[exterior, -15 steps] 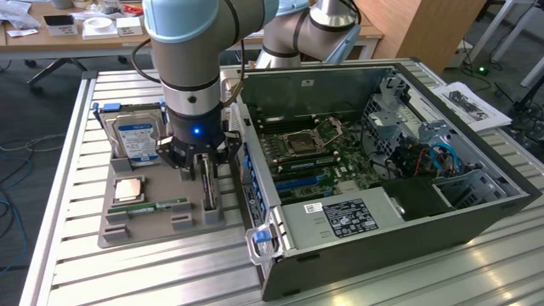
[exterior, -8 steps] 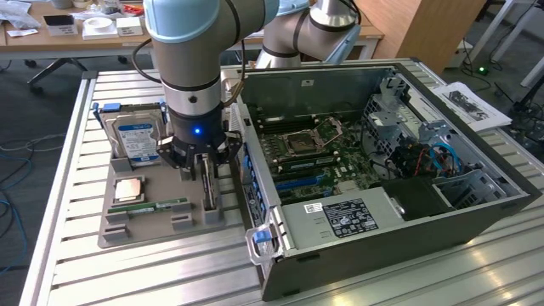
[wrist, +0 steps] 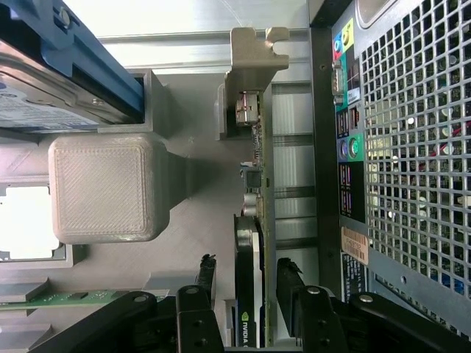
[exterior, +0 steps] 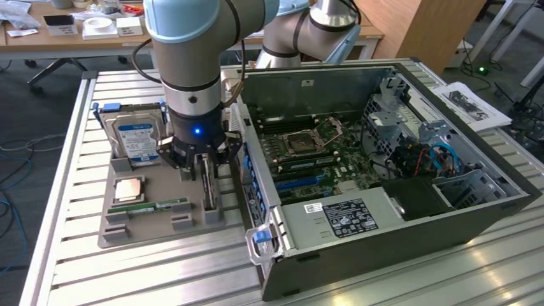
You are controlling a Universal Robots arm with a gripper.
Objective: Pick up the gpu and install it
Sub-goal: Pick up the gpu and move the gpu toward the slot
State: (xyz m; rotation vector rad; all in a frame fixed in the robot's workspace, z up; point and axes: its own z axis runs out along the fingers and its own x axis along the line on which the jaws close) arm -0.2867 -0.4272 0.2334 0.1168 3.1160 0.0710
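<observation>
The gpu (exterior: 208, 190) is a thin dark card standing on edge in a slot of the grey holder tray (exterior: 114, 237), just beside the open computer case (exterior: 383, 159). My gripper (exterior: 206, 168) is lowered straight over it. In the wrist view the gpu (wrist: 250, 232) runs edge-on between the two black fingers (wrist: 208, 268), one on each side of the card. A gap shows on one side, and the other finger is very close to the card. The gripper (wrist: 249, 271) is open and straddles the card's near end.
On the same tray are a hard drive (exterior: 136, 137) with a blue-white label, a processor chip (exterior: 127, 189) and a green memory stick (exterior: 157, 207). A grey tray post (wrist: 103, 187) stands near the fingers. The case's rear panel (wrist: 412, 147) is close beside the card.
</observation>
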